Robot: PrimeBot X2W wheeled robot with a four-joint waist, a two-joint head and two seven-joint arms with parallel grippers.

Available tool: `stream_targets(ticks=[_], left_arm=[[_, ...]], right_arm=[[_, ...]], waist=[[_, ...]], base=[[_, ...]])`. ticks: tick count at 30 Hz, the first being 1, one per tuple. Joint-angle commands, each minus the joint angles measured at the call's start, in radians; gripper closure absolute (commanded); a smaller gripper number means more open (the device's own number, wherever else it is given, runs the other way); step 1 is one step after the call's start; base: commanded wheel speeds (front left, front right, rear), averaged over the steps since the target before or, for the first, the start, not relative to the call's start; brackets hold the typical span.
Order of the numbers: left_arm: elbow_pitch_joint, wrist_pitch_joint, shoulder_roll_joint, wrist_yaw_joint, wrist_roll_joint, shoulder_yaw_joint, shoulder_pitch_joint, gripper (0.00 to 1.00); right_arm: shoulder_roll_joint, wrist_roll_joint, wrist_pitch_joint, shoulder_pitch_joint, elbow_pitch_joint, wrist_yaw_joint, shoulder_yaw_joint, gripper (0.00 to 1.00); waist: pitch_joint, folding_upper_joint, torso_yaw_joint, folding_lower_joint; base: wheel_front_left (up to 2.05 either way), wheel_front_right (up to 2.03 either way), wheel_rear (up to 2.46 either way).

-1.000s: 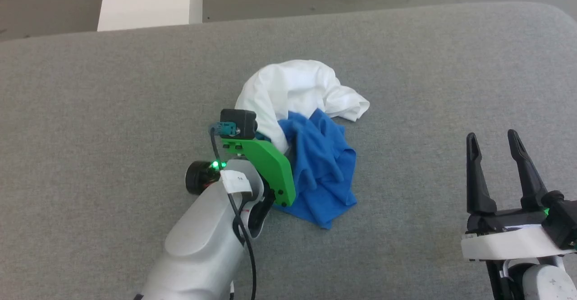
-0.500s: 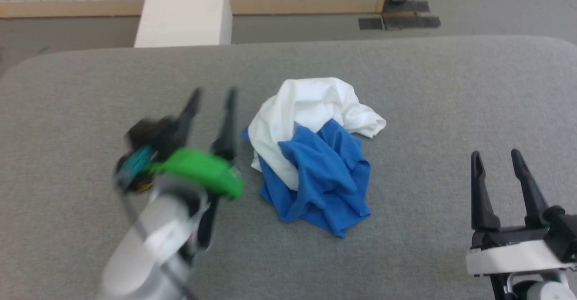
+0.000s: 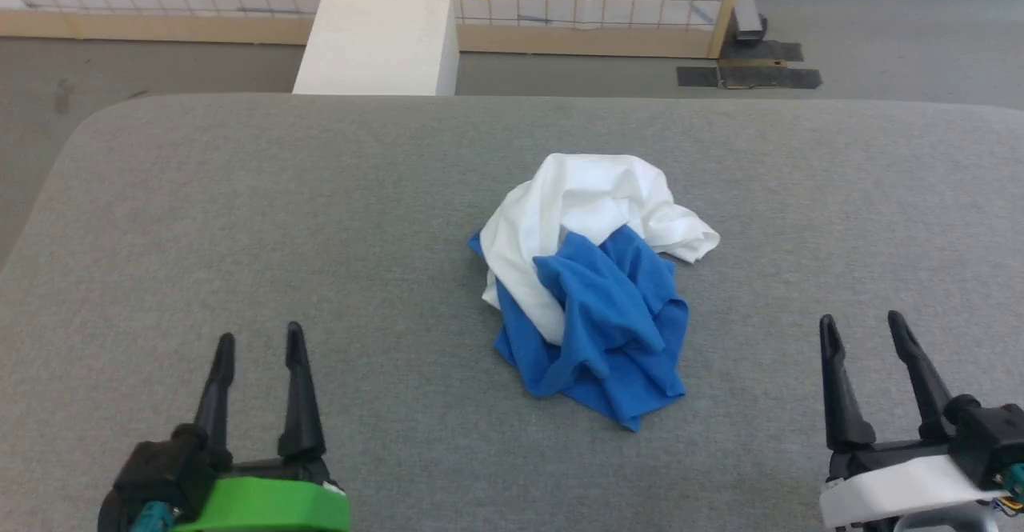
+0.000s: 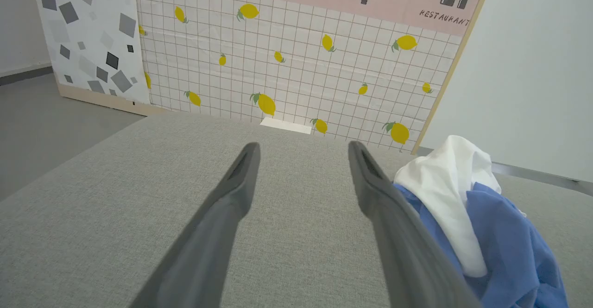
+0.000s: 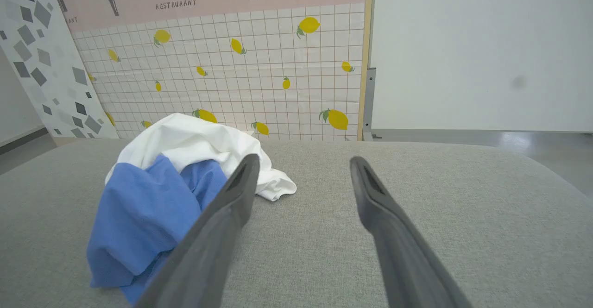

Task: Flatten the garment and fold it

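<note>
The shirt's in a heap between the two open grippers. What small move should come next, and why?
Probably send the right gripper to the near blue edge of the garment: it lies crumpled and untouched, and the right gripper is also open and empty.

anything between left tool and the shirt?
No. In the head view, only bare grey surface lies between the open left tool and the crumpled shirt; the two are apart.

garment [image 3: 592, 292]; white-and-blue shirt; crumpled heap; mid-surface; untouched
</note>
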Motion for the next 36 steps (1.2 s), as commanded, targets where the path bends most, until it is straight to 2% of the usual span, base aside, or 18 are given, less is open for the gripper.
stream_targets(ticks=[1, 7, 15, 22, 23, 24, 28, 32, 33, 36], left_arm=[[-0.006, -0.004, -0.017, -0.019, 0.022, 0.008, 0.010, 0.00], [0.016, -0.005, -0.084, -0.096, 0.071, 0.023, -0.027, 0.00], [0.079, -0.005, -0.164, -0.189, 0.100, 0.043, -0.086, 0.00], [0.123, -0.005, -0.197, -0.240, 0.121, 0.060, -0.108, 0.00], [0.129, -0.005, -0.200, -0.246, 0.123, 0.062, -0.110, 0.00], [0.134, -0.005, -0.202, -0.249, 0.125, 0.064, -0.111, 0.00], [0.151, -0.005, -0.207, -0.255, 0.133, 0.074, -0.105, 0.00], [0.156, -0.005, -0.209, -0.256, 0.145, 0.089, -0.087, 0.00], [0.156, -0.005, -0.210, -0.261, 0.155, 0.099, -0.077, 0.00], [0.153, -0.005, -0.211, -0.262, 0.159, 0.106, -0.074, 0.00]], right_arm=[[0.001, -0.006, 0.019, 0.006, -0.006, -0.002, 0.006, 0.00], [0.001, -0.073, 0.187, -0.047, -0.005, -0.002, 0.056, 0.00], [-0.086, -0.088, 0.489, -0.125, 0.051, -0.002, 0.157, 0.00], [-0.109, -0.079, 0.607, -0.156, 0.126, -0.002, 0.224, 0.00], [-0.109, -0.075, 0.624, -0.156, 0.143, -0.002, 0.230, 0.42], [-0.110, -0.073, 0.636, -0.157, 0.157, -0.002, 0.236, 1.00], [-0.109, -0.066, 0.648, -0.163, 0.184, -0.002, 0.247, 1.00], [-0.121, -0.069, 0.613, -0.190, 0.169, -0.002, 0.224, 1.00], [-0.165, -0.075, 0.599, -0.239, 0.130, -0.002, 0.181, 1.00], [-0.220, -0.076, 0.607, -0.287, 0.077, -0.002, 0.129, 1.00]], waist=[[0.011, -0.0001, 0.018, 0.0000], [0.059, -0.0001, 0.064, 0.0000], [0.139, -0.0001, 0.146, 0.0000], [0.158, -0.0001, 0.206, 0.0000], [0.155, -0.0001, 0.211, 0.0000], [0.152, -0.0001, 0.214, 0.0000], [0.125, -0.0001, 0.213, 0.0000], [0.087, -0.0001, 0.179, 0.0000], [0.058, -0.0001, 0.134, 0.0000], [0.044, -0.0001, 0.097, 0.0000]], base=[[0.00, 0.00, 0.00], [0.00, 0.00, 0.00], [0.00, 0.00, 0.00], [0.00, 0.00, 0.00], [0.00, 0.00, 0.00], [0.00, 0.00, 0.00], [0.00, 0.00, 0.00], [0.00, 0.00, 0.00], [0.00, 0.00, 0.00], [0.00, 0.00, 0.00]])
